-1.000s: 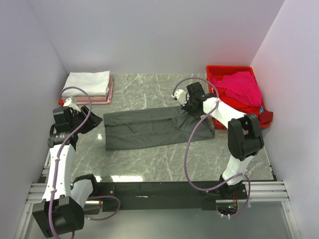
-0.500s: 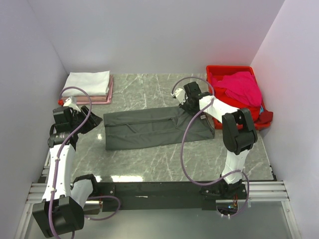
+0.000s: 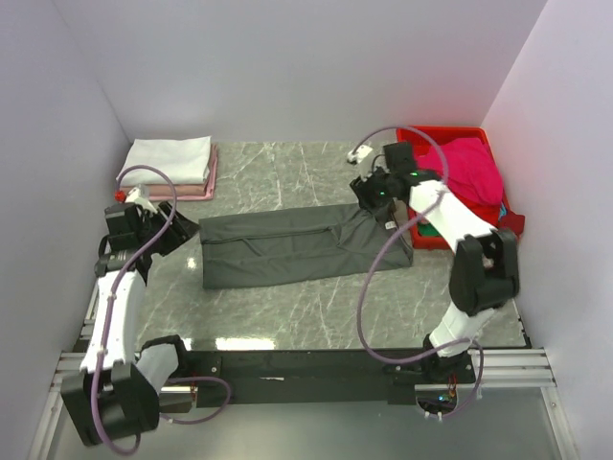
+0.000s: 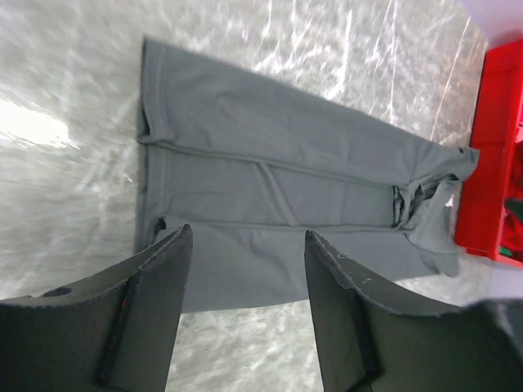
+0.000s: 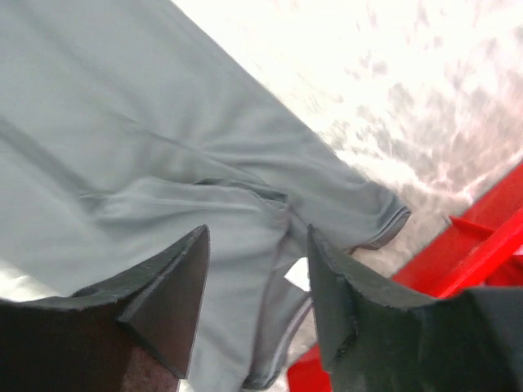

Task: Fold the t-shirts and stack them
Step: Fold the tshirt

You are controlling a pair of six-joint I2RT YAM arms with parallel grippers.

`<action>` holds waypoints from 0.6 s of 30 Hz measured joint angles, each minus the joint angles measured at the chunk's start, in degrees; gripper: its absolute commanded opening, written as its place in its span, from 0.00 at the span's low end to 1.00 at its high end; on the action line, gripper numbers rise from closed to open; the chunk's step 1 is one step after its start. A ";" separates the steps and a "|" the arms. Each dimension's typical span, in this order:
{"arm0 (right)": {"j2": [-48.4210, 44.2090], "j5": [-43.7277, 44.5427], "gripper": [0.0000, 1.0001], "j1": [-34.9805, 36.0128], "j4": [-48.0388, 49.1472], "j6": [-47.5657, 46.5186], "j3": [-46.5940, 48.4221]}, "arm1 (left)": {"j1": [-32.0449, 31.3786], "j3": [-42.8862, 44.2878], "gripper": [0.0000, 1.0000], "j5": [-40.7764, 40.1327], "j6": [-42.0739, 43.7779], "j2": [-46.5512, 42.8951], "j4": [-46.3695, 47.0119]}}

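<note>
A dark charcoal-grey t-shirt (image 3: 297, 247) lies on the table, folded into a long strip, its right end rumpled. My right gripper (image 3: 368, 195) hovers open above that right end, holding nothing. In the right wrist view the open gripper (image 5: 258, 230) frames the shirt's sleeve and hem (image 5: 147, 147). My left gripper (image 3: 180, 234) stands open just left of the strip, off the cloth. From the left wrist, the gripper (image 4: 248, 233) looks along the whole shirt (image 4: 286, 180). A folded white t-shirt (image 3: 168, 158) lies on a pale pink one (image 3: 207, 186) at the back left.
A red crate (image 3: 422, 139) at the back right holds a magenta t-shirt (image 3: 471, 168); it also shows in the wrist views as the crate's wall (image 4: 490, 163) and the crate's rim (image 5: 482, 253). White walls close in three sides. Bare marble table (image 3: 287, 307) lies in front of the shirt.
The right gripper has opened, let go of the shirt's right end, and lifted back toward the crate. The left wrist has shifted slightly; the shirt stays put.
</note>
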 measured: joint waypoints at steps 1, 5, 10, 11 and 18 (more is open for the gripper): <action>-2.78 -3.89 0.63 -0.85 0.39 0.20 -0.96 | 0.00 -0.07 0.62 0.63 -0.39 1.27 0.63; -13.79 -15.43 0.64 -1.95 2.73 2.27 -6.05 | 0.00 0.50 0.55 2.23 -1.92 13.05 3.26; -16.65 -25.42 0.64 -1.29 3.23 4.22 -7.54 | 0.00 3.65 0.49 0.85 -2.89 27.56 3.91; -16.63 -26.38 0.64 -1.31 3.23 4.66 -8.28 | 0.00 4.59 0.48 0.13 -2.84 29.40 4.04; -16.63 -30.34 0.64 -1.31 3.34 6.97 -11.37 | 0.00 16.50 0.44 -4.24 0.79 42.56 4.26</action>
